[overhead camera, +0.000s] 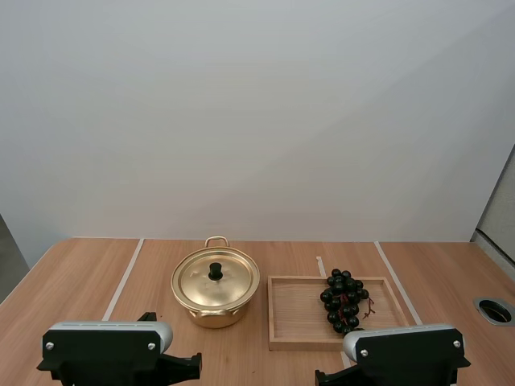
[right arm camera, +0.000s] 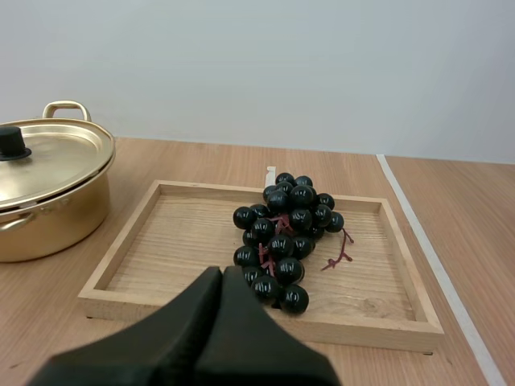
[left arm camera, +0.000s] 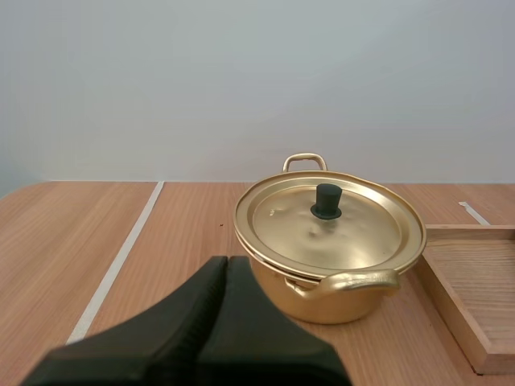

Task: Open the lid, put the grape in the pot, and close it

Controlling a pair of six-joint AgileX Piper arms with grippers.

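A gold pot (overhead camera: pixel 215 301) stands on the wooden table with its lid (overhead camera: pixel 215 278) on, a black knob (overhead camera: pixel 216 271) at the lid's centre. To its right a bunch of dark grapes (overhead camera: pixel 344 301) lies in a wooden tray (overhead camera: pixel 294 318). My left gripper (left arm camera: pixel 226 263) is shut on nothing, its tips short of the pot (left arm camera: pixel 330 265) and lid (left arm camera: pixel 326 225). My right gripper (right arm camera: pixel 222 273) is shut too, its wedge just short of the tray's (right arm camera: pixel 137 241) near rim, close to the grapes (right arm camera: pixel 284 233). The pot (right arm camera: pixel 44 189) sits beside the tray.
White tape lines (overhead camera: pixel 123 278) run across the table. A round cable hole (overhead camera: pixel 494 310) sits at the table's right edge. Both arms' wrists show along the near edge.
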